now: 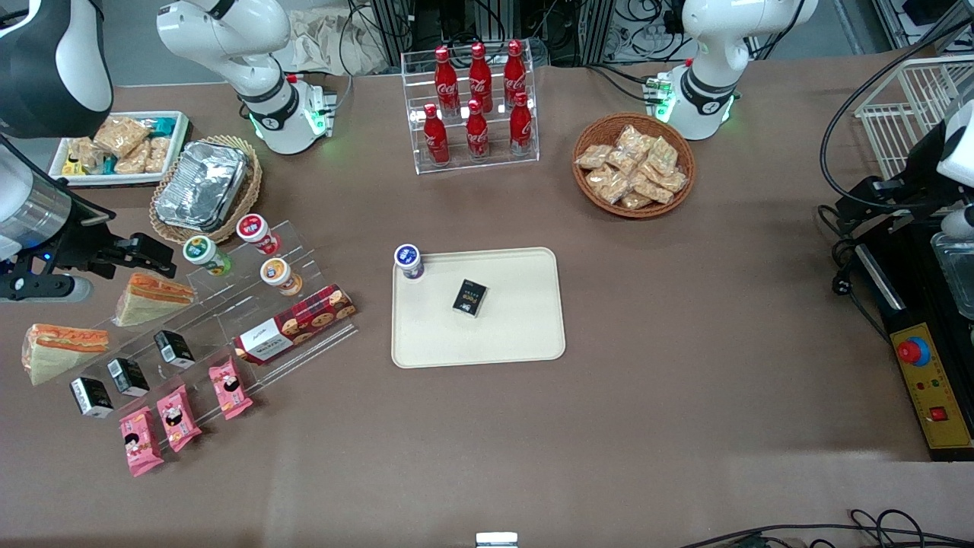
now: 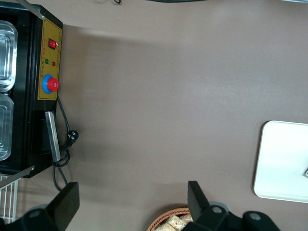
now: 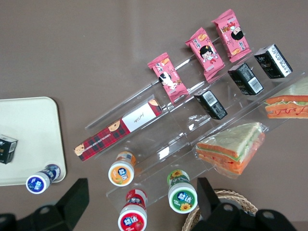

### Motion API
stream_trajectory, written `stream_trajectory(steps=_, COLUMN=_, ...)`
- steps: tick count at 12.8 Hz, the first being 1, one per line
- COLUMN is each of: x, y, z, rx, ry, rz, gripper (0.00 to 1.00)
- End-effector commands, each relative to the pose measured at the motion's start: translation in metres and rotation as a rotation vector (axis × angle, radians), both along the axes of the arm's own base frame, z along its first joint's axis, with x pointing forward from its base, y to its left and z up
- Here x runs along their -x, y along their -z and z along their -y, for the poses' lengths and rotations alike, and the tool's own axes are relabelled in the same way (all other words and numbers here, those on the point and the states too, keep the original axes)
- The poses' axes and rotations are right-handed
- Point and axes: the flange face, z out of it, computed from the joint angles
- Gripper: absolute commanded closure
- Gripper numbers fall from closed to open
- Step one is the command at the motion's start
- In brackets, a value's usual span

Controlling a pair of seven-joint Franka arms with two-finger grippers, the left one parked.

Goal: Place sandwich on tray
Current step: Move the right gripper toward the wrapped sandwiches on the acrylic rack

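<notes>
Pincer (image 3: 139,202) open, empty, hovering above acrylic stand (image 1: 228,320); sandwich (image 1: 152,298) (image 3: 231,151) lies on that stand just below pincer, well apart from tray (image 1: 517,335) on tabletop (image 1: 685,396)

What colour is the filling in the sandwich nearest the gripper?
Orange-red with a green layer, in the sandwich beside the open gripper; the right wrist view shows it best.

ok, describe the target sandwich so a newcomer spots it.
Start at the clear stepped rack at the working arm's end of the table. The sandwich lies on it, right by the open claw. The other wedge sits nearer the front camera.
</notes>
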Motion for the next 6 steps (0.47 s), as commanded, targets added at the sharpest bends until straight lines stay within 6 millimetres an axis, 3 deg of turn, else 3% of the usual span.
stream_trajectory(steps=1, x=0.003, y=-0.006, z=0.02, rx=-0.004, ry=0.144, rz=-0.019, gripper=0.0)
stream_trajectory(steps=5, x=0.009, y=-0.002, z=0.055, rx=0.008, ry=0.551, rz=-0.059, gripper=0.01)
stream_trajectory(steps=6, x=0.009, y=-0.002, z=0.072, rx=0.01, ry=0.677, rz=-0.049, gripper=0.01)
